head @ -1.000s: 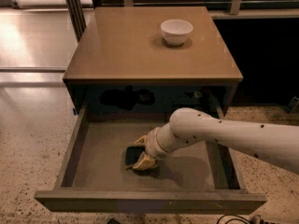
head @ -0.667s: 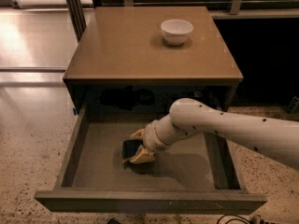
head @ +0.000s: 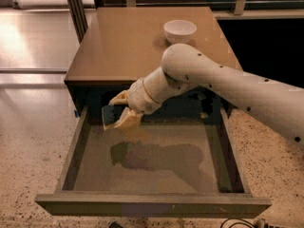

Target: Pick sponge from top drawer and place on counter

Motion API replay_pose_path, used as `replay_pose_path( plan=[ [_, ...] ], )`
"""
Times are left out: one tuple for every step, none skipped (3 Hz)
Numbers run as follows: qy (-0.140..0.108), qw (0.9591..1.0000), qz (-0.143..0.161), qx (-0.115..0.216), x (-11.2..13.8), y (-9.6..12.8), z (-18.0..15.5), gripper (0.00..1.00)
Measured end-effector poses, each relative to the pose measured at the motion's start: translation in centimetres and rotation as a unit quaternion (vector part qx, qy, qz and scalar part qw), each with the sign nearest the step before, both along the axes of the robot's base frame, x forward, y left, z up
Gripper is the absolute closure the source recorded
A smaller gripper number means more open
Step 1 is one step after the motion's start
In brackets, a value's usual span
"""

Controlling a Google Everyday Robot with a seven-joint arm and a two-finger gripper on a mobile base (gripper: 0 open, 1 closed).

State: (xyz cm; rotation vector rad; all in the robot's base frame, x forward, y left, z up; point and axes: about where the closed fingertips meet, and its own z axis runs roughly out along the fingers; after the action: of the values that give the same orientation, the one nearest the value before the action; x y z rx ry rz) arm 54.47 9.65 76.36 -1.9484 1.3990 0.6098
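My gripper is shut on the sponge, a small dark piece with a pale edge, held in the air above the back left of the open top drawer. The sponge hangs just below and in front of the counter's front edge. The counter is the glossy tan top of the cabinet. My white arm reaches in from the right across the drawer. The drawer floor under the gripper holds only the arm's shadow.
A white bowl stands on the counter at the back right. Speckled floor lies on both sides of the cabinet. A dark railing post stands at the back left. The drawer's front panel juts toward the camera.
The gripper has risen from the drawer floor with the sponge in it and moved up and to the left, toward the counter's front edge.
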Motion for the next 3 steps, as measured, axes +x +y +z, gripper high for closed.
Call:
replay_pose_path(
  plan=[
    [0.003, 0.9991, 0.043, -0.002, 1.7, 2.2, 5.6, 1.00],
    [0.006, 0.9980, 0.057, -0.024, 4.7, 4.0, 9.0, 1.00],
    [-0.016, 0.9978, 0.063, -0.014, 5.9, 5.4, 12.2, 1.00]
  ],
)
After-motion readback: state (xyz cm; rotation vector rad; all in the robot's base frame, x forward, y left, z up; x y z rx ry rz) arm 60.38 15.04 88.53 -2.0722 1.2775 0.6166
